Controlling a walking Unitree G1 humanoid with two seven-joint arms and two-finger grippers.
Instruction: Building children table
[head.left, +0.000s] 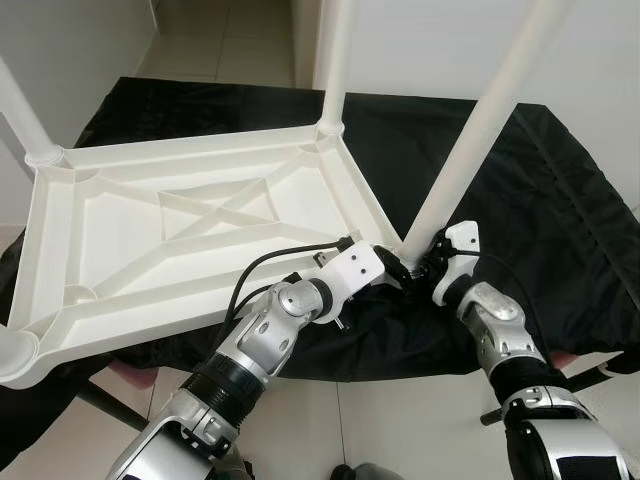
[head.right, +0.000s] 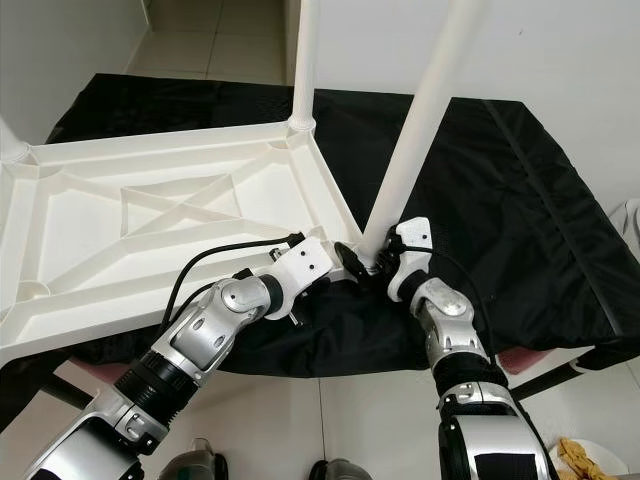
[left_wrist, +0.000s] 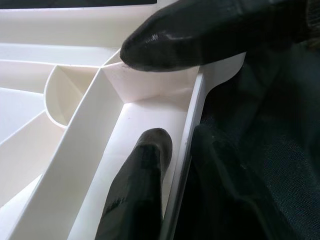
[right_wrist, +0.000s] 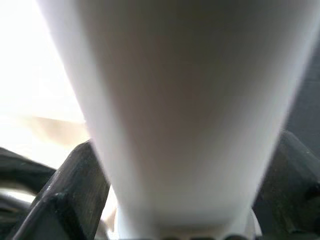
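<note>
A white plastic children's table (head.left: 130, 250) lies upside down on a black cloth (head.left: 560, 200). Its legs point up: one at the far corner (head.left: 335, 60), one at the left (head.left: 20, 110), and one at the near right corner (head.left: 480, 130). My right gripper (head.left: 430, 262) is shut on the base of the near right leg (right_wrist: 190, 100), with a black finger (right_wrist: 75, 190) on either side. My left gripper (head.left: 395, 268) is at the same corner, and its fingers (left_wrist: 200, 30) close over the table's rim (left_wrist: 187, 145) by the leg socket.
The black cloth covers a low surface whose front edge runs just before my arms. Pale tiled floor (head.left: 380, 420) lies below it and a white wall (head.left: 600, 50) stands behind. A pink object (head.left: 130, 375) shows under the table's near edge.
</note>
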